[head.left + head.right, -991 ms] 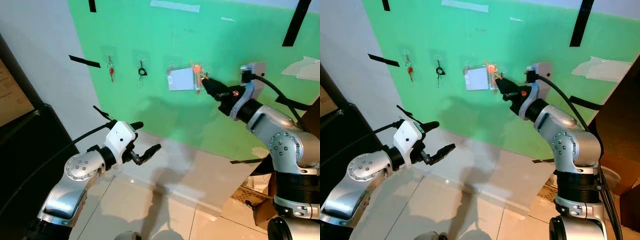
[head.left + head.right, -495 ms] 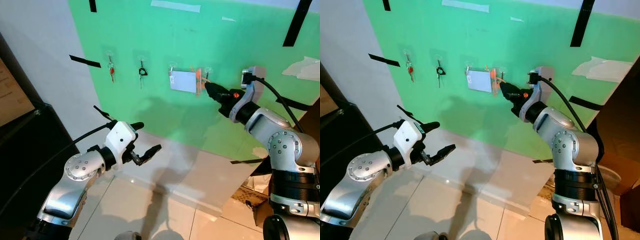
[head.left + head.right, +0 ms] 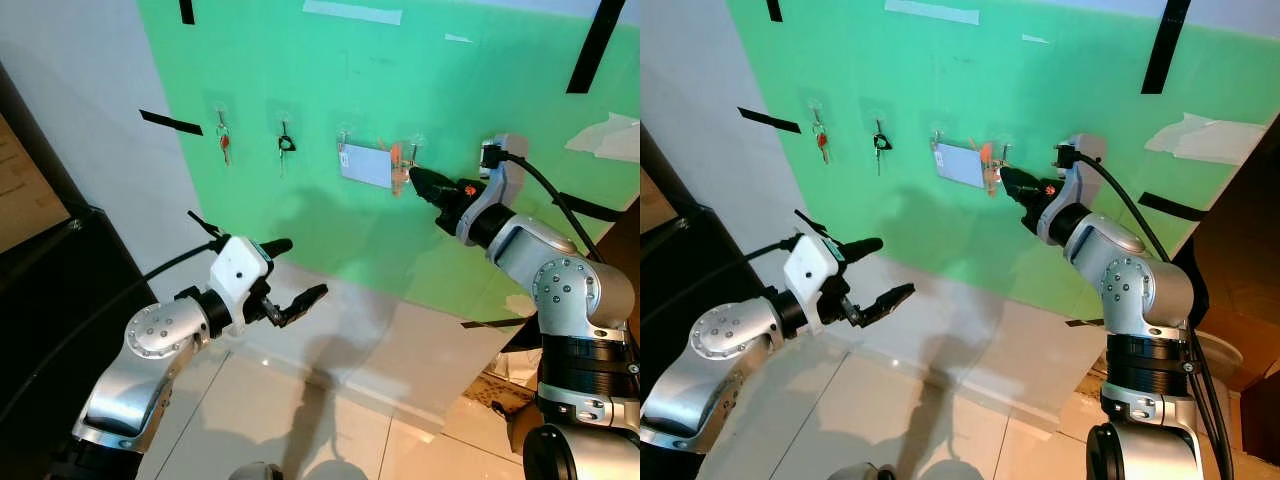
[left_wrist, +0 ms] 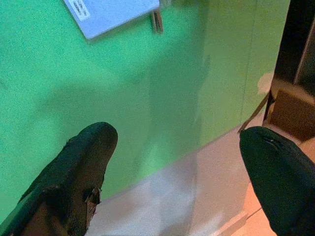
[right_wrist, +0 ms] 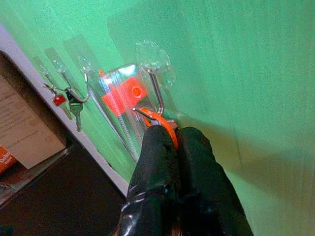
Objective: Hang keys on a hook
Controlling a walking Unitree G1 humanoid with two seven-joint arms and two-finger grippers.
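My right gripper [image 3: 413, 176] is raised to the green wall and shut on an orange key set [image 5: 158, 119]. In the right wrist view its ring touches the lower end of a clear suction hook [image 5: 153, 63]; I cannot tell whether it loops over the wire. An orange tag [image 5: 128, 93] hangs just beside it. My left gripper [image 3: 301, 268] hovers open and holds nothing, low in front of the wall's white base and apart from the hooks.
Along the wall to the left hang a pale blue card [image 3: 365, 165], a black key [image 3: 285, 143] and a red key [image 3: 223, 146], each on its own hook. A black cabinet [image 3: 50, 300] stands at the left. A cardboard box [image 3: 520, 420] sits at the lower right.
My right gripper has dropped slightly along the wall with the orange keys. The blue card has settled from tilted to hanging lower. The left gripper shifted a little to the right.
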